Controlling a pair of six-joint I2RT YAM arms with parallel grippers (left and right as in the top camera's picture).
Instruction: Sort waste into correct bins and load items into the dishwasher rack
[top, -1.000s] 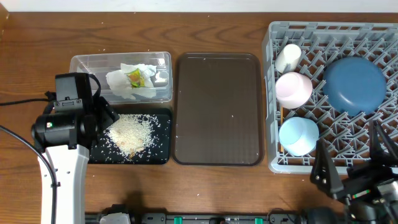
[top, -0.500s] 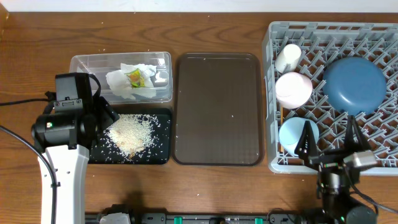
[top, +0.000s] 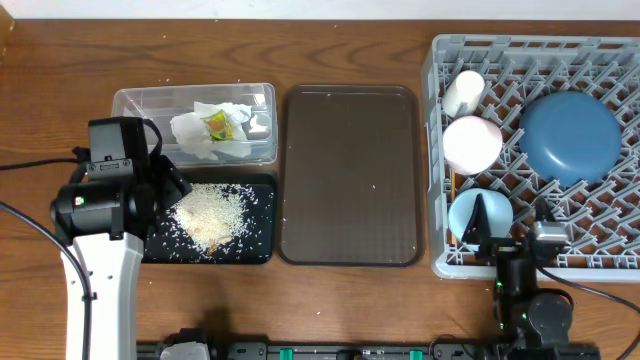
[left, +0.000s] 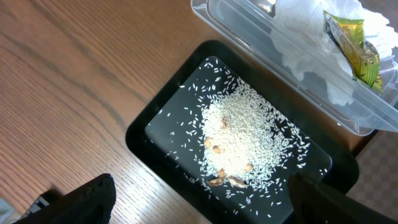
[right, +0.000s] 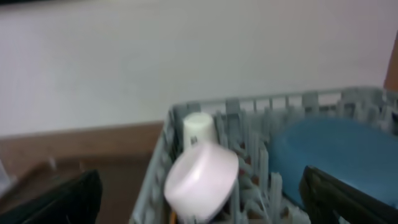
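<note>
The grey dishwasher rack (top: 600, 262) at the right holds the white cup (top: 462, 92), pink bowl (top: 472, 143), dark-blue plate (top: 570, 135) and light-blue bowl (top: 466, 218). A thin wooden chopstick end (top: 452, 186) shows by the rack's left wall. My right gripper (top: 512, 225) is open and empty over the rack's front edge; its blurred wrist view shows the pink bowl (right: 200, 180), cup (right: 199, 129) and plate (right: 336, 155). The clear tub (top: 130, 98) holds the napkin (top: 200, 135) and wrapper (top: 217, 124). Rice (top: 210, 212) lies in the black tray (top: 260, 250). My left gripper (left: 205, 205) is open above it.
The brown serving tray (top: 350, 175) lies between the bins and the rack, with a few stray grains on it. Some brown bits lie among the rice (left: 239, 140). Bare wood table surrounds the left arm (top: 105, 200).
My right arm has swung left from the rack's front right corner to its front edge by the light-blue bowl, still open. The left arm has not moved.
</note>
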